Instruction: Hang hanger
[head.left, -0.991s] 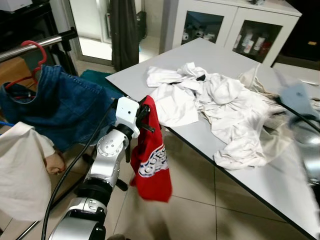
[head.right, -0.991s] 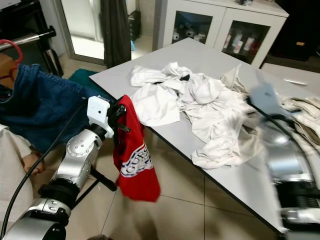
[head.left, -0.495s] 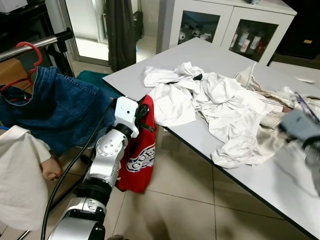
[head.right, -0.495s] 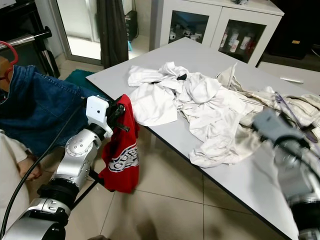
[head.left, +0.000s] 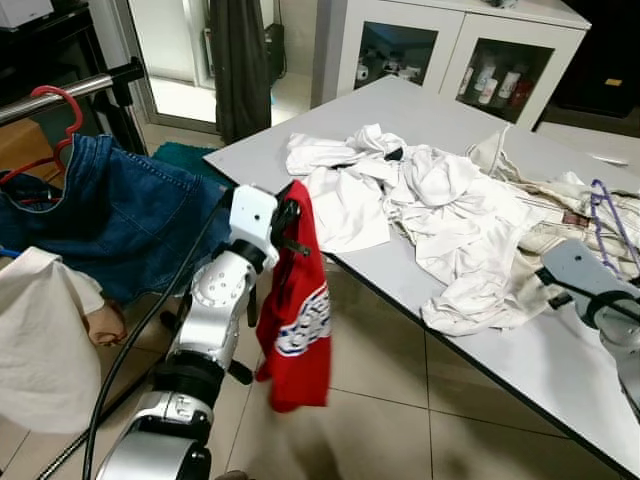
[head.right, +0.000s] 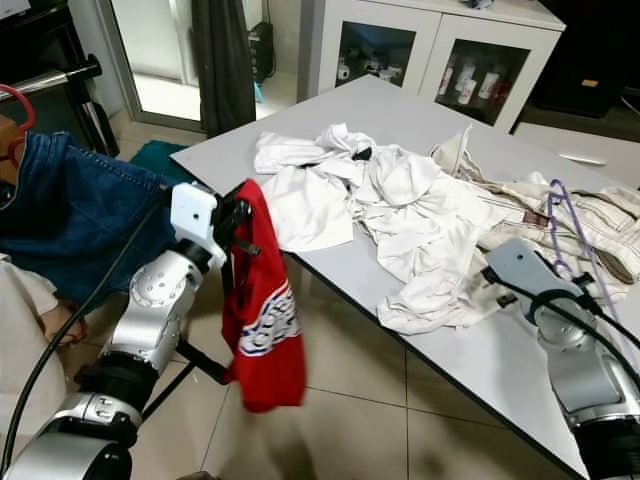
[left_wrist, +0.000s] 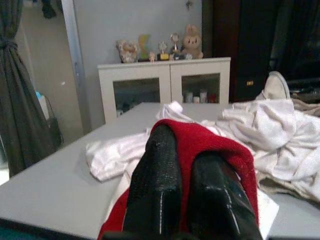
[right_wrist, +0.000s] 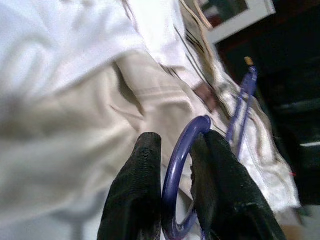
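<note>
**Purple hanger not yet gripped at the bench edge; red shirt held aloft**

Purple plastic marks the hanger (right_wrist: 176, 165), whose hook passes between the two black fingers of the right claw (right_wrist: 175, 200); the fingers stand narrowly apart with a gap left around the hook, so the claw is not yet closed on it. The hanger's frame (head.right: 570, 225) lies across the beige garment (head.right: 590, 215) at the right end of the bench (head.right: 470, 350), with the right arm low at the bench's near edge. Beside it a pile of white clothes (head.right: 385, 215) covers the middle of the bench.

The left claw (left_wrist: 187, 175) is closed on a red shirt (head.left: 298, 305), which drapes over both fingers and hangs free above the tiled floor, just off the bench's corner. Farther left stands a rail (head.left: 70, 92) carrying a red hanger (head.left: 60, 110) with a denim garment (head.left: 120, 215), and a white cloth (head.left: 40, 335) below it.

Judged from this layout, the step in hand is closing the right claw on the hanger's hook. The lift that follows is best done by raising the hanger straight up, so the frame does not snag the beige garment, and by keeping the hook's opening free for the rail. A grip so near the hook's curve may let the frame swing; slow motion would limit this.
</note>
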